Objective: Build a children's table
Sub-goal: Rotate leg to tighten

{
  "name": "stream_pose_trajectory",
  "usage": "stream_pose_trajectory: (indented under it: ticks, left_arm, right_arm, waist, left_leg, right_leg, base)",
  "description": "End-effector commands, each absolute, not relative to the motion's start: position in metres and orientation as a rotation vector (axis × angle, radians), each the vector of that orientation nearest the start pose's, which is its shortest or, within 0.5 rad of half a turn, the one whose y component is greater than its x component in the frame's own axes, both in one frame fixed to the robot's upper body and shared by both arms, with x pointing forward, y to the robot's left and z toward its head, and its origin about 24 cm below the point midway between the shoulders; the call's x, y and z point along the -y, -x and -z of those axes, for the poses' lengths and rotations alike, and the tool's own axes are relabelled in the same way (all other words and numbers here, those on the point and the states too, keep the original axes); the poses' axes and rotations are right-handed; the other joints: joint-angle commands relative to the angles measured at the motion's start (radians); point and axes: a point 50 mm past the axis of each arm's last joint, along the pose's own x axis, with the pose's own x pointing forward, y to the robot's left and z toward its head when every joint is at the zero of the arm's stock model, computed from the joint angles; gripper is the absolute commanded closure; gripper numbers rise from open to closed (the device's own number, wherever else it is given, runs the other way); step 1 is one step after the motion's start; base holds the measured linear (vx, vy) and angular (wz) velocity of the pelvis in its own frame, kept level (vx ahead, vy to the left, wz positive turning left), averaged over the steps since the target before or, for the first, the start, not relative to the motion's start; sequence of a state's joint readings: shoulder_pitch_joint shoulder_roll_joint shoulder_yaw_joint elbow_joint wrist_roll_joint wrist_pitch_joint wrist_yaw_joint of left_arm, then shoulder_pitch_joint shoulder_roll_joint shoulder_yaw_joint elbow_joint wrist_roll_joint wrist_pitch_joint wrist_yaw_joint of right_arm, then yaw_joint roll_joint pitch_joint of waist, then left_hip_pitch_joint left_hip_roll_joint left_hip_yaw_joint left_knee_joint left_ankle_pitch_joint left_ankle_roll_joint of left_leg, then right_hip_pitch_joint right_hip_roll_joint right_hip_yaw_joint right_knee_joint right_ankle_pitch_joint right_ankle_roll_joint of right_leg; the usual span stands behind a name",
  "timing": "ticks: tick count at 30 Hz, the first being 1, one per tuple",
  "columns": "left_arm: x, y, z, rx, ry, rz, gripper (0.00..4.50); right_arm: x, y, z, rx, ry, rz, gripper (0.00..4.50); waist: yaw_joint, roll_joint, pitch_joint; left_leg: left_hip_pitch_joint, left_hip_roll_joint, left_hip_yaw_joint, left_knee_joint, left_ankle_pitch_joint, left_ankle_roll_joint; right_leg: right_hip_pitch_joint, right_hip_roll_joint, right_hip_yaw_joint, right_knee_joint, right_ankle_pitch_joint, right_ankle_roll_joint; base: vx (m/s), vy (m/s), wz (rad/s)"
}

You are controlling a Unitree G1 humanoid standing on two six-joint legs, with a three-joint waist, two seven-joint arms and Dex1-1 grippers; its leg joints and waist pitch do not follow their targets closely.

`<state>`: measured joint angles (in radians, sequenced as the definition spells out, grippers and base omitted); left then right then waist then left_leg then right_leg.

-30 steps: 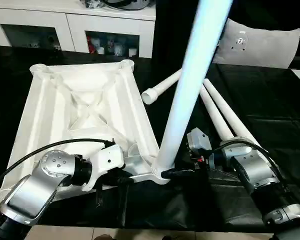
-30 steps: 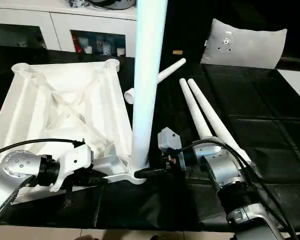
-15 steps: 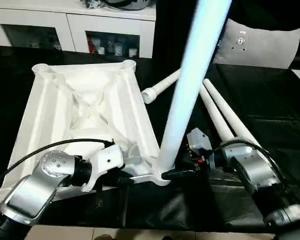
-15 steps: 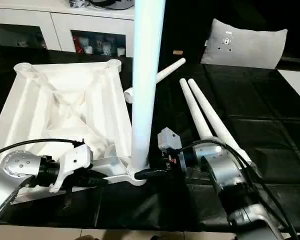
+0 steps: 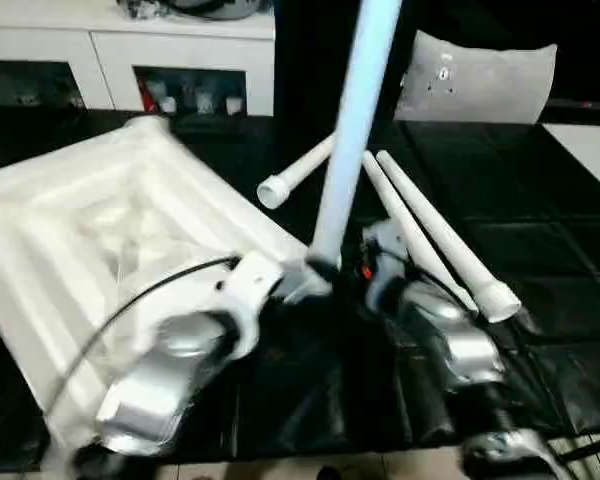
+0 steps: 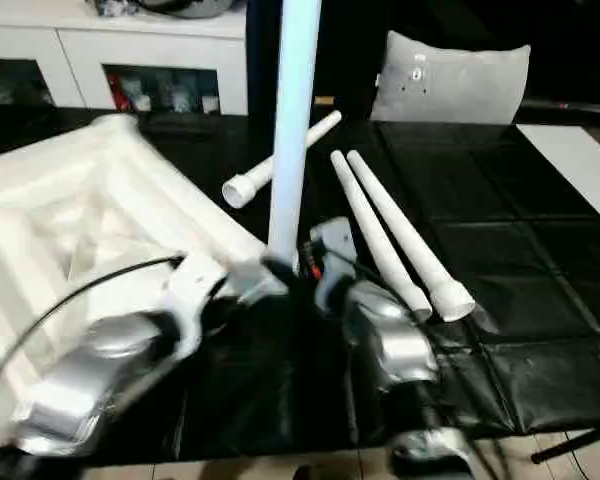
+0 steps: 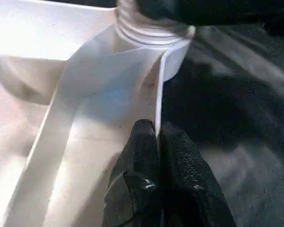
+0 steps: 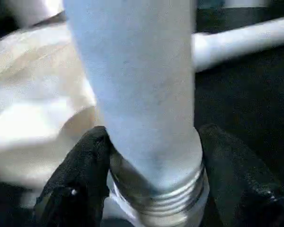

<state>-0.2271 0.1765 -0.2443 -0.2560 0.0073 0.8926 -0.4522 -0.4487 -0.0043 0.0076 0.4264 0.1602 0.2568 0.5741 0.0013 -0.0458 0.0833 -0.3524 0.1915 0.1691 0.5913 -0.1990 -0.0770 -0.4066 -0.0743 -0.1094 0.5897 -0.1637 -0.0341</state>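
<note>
I see the tabletop lying underside up on the black table, toward its left side; my left gripper is pinched tight on a thin rib of it, just beside the near corner socket; my right gripper clasps the upright leg just above its threaded base (fingers on either side); three loose legs lie near the table's middle.

A black sheet covers the work surface, faintly creased into squares; at the far side a grey cushion stands upright; behind, a white cabinet holds small items on its shelves, too blurred to tell.
</note>
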Motion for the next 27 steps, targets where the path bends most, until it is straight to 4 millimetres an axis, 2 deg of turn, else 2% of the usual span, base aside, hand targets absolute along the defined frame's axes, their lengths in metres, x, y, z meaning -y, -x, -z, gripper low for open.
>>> stream_pose_trajectory:
  ticks: [1, 2, 4, 5, 8, 9, 10, 11, 12, 14, 15, 17, 18, 19, 20, 21, 22, 23, 25, 27]
  left_arm:
    - [-0.074, -0.272, -0.1, -0.306, -0.192, 0.679, 4.5]
    - [-0.075, -0.273, -0.1, -0.315, -0.2, 0.672, 4.5]
    - [-0.076, -0.274, -0.1, -0.321, -0.201, 0.671, 4.5]
    - [-0.077, -0.274, -0.1, -0.325, -0.205, 0.673, 4.5]
    - [-0.079, -0.274, -0.099, -0.326, -0.212, 0.668, 4.5]
    - [-0.079, -0.275, -0.099, -0.326, -0.212, 0.668, 4.5]
    - [-0.079, -0.275, -0.099, -0.326, -0.212, 0.665, 4.5]
    - [-0.081, -0.277, -0.098, -0.325, -0.216, 0.653, 4.5]
    - [-0.081, -0.277, -0.098, -0.325, -0.217, 0.652, 4.5]
    - [-0.086, -0.282, -0.097, -0.325, -0.224, 0.634, 4.5]
    - [-0.09, -0.285, -0.096, -0.327, -0.226, 0.617, 4.5]
    - [-0.094, -0.289, -0.094, -0.334, -0.232, 0.596, 4.5]
    - [-0.096, -0.29, -0.094, -0.337, -0.235, 0.589, 4.5]
    - [-0.098, -0.292, -0.094, -0.338, -0.235, 0.577, 4.5]
    - [-0.099, -0.293, -0.093, -0.338, -0.235, 0.568, 4.5]
    - [-0.105, -0.298, -0.094, -0.334, -0.23, 0.525, 4.5]
    - [-0.107, -0.3, -0.094, -0.334, -0.224, 0.513, 4.5]
    - [-0.108, -0.303, -0.095, -0.33, -0.21, 0.508, 4.5]
    - [-0.109, -0.307, -0.097, -0.319, -0.193, 0.499, 4.07]
    - [-0.107, -0.31, -0.099, -0.302, -0.164, 0.515, 3.96]
  right_arm:
    - [0.044, -0.299, -0.025, -0.36, -0.222, -0.876, 1.57]
    - [0.049, -0.299, -0.019, -0.371, -0.196, -0.836, 1.27]
    - [0.054, -0.3, -0.016, -0.38, -0.21, -0.804, 1.25]
    - [0.056, -0.301, -0.016, -0.378, -0.214, -0.79, 1.17]
    - [0.062, -0.304, -0.019, -0.356, -0.209, -0.749, 0.85]
    - [0.062, -0.305, -0.02, -0.353, -0.209, -0.746, 0.81]
    - [0.064, -0.306, -0.021, -0.344, -0.209, -0.738, 0.72]
    - [0.068, -0.307, -0.025, -0.319, -0.219, -0.729, 0.49]
    - [0.069, -0.307, -0.025, -0.318, -0.219, -0.729, 0.49]
    - [0.079, -0.306, -0.032, -0.255, -0.202, -0.74, 0.38]
    - [0.085, -0.303, -0.035, -0.225, -0.213, -0.753, 0.34]
    - [0.094, -0.299, -0.04, -0.201, -0.236, -0.77, 0.09]
    - [0.096, -0.298, -0.041, -0.193, -0.238, -0.77, 0.09]
    - [0.099, -0.297, -0.043, -0.182, -0.239, -0.762, 0.09]
    - [0.102, -0.296, -0.044, -0.174, -0.24, -0.756, 0.09]
    - [0.11, -0.292, -0.047, -0.148, -0.232, -0.734, 0.09]
    - [0.113, -0.291, -0.048, -0.142, -0.238, -0.728, 0.09]
    - [0.117, -0.29, -0.049, -0.127, -0.249, -0.706, 0.09]
    - [0.123, -0.289, -0.051, -0.108, -0.263, -0.67, 0.0]
    - [0.126, -0.289, -0.052, -0.095, -0.27, -0.644, 0.0]
  waist:
    - [0.011, 0.007, -0.058]
    - [0.014, 0.007, -0.057]
    - [0.019, 0.007, -0.061]
    - [0.023, 0.012, -0.062]
    - [0.026, 0.011, -0.059]
    - [0.025, 0.011, -0.058]
    - [0.026, 0.015, -0.059]
    - [0.026, 0.013, -0.058]
    - [0.026, 0.013, -0.058]
    - [0.032, 0.011, -0.059]
    - [0.034, 0.006, -0.061]
    - [0.037, 0.007, -0.064]
    - [0.038, 0.008, -0.068]
    - [0.035, 0.006, -0.071]
    - [0.036, 0.009, -0.073]
    - [0.036, 0.009, -0.078]
    - [0.041, 0.009, -0.079]
    - [0.041, 0.009, -0.08]
    - [0.039, 0.008, -0.08]
    - [0.042, 0.011, -0.081]
  left_leg:
    - [-0.003, 0.037, -0.019, -0.073, -0.221, 0.044]
    - [-0.005, 0.038, -0.016, -0.073, -0.2, 0.052]
    - [-0.008, 0.037, -0.014, -0.072, -0.167, 0.06]
    - [-0.008, 0.038, -0.014, -0.072, -0.149, 0.063]
    - [-0.008, 0.04, -0.013, -0.074, -0.151, 0.06]
    - [-0.008, 0.04, -0.013, -0.075, -0.166, 0.055]
    - [-0.007, 0.04, -0.014, -0.075, -0.174, 0.052]
    - [-0.003, 0.039, -0.013, -0.075, -0.197, 0.046]
    - [-0.003, 0.039, -0.013, -0.075, -0.197, 0.046]
    - [0.0, 0.038, -0.013, -0.074, -0.212, 0.043]
    - [-0.002, 0.037, -0.012, -0.074, -0.202, 0.046]
    - [-0.004, 0.04, -0.014, -0.074, -0.186, 0.056]
    - [-0.005, 0.041, -0.016, -0.073, -0.169, 0.057]
    - [-0.012, 0.04, -0.016, -0.073, -0.147, 0.061]
    - [-0.011, 0.041, -0.015, -0.07, -0.132, 0.064]
    - [-0.012, 0.04, -0.013, -0.065, -0.094, 0.072]
    - [-0.008, 0.039, -0.011, -0.062, -0.08, 0.077]
    - [-0.015, 0.038, -0.012, -0.063, -0.053, 0.093]
    - [-0.017, 0.037, -0.011, -0.062, -0.07, 0.096]
    - [-0.011, 0.037, -0.009, -0.06, -0.081, 0.092]
  right_leg:
    - [0.045, -0.073, 0.058, -0.093, -0.442, -0.101]
    - [0.045, -0.073, 0.06, -0.089, -0.394, -0.115]
    - [0.051, -0.072, 0.061, -0.081, -0.34, -0.131]
    - [0.052, -0.072, 0.061, -0.077, -0.312, -0.14]
    - [0.054, -0.072, 0.061, -0.077, -0.302, -0.149]
    - [0.053, -0.073, 0.061, -0.078, -0.317, -0.148]
    - [0.054, -0.073, 0.061, -0.08, -0.327, -0.146]
    - [0.052, -0.073, 0.061, -0.085, -0.362, -0.134]
    - [0.052, -0.073, 0.061, -0.085, -0.362, -0.134]
    - [0.05, -0.074, 0.061, -0.091, -0.402, -0.11]
    - [0.052, -0.074, 0.062, -0.092, -0.393, -0.106]
    - [0.056, -0.071, 0.062, -0.086, -0.355, -0.105]
    - [0.057, -0.072, 0.061, -0.08, -0.324, -0.114]
    - [0.062, -0.074, 0.061, -0.075, -0.295, -0.126]
    - [0.061, -0.075, 0.062, -0.075, -0.278, -0.132]
    - [0.062, -0.073, 0.064, -0.068, -0.218, -0.148]
    - [0.059, -0.071, 0.064, -0.065, -0.191, -0.154]
    - [0.063, -0.071, 0.064, -0.056, -0.136, -0.174]
    - [0.065, -0.072, 0.061, -0.062, -0.168, -0.171]
    - [0.06, -0.073, 0.062, -0.068, -0.199, -0.174]
  base:
    - [0.0, 0.0, 0.0]
    - [0.0, 0.0, 0.0]
    - [0.0, 0.0, 0.0]
    - [0.0, 0.0, 0.0]
    - [0.0, 0.0, 0.0]
    - [0.0, 0.0, 0.0]
    - [0.0, 0.0, 0.0]
    - [0.0, 0.0, 0.0]
    - [0.0, 0.0, 0.0]
    - [0.0, 0.0, 0.0]
    - [0.0, 0.0, 0.0]
    - [0.0, 0.0, 0.0]
    - [0.0, 0.0, 0.0]
    - [0.0, 0.0, 0.0]
    - [0.0, 0.0, 0.0]
    - [0.0, 0.0, 0.0]
    - [0.0, 0.0, 0.0]
    - [0.0, 0.0, 0.0]
    - [0.0, 0.0, 0.0]
    - [0.0, 0.0, 0.0]
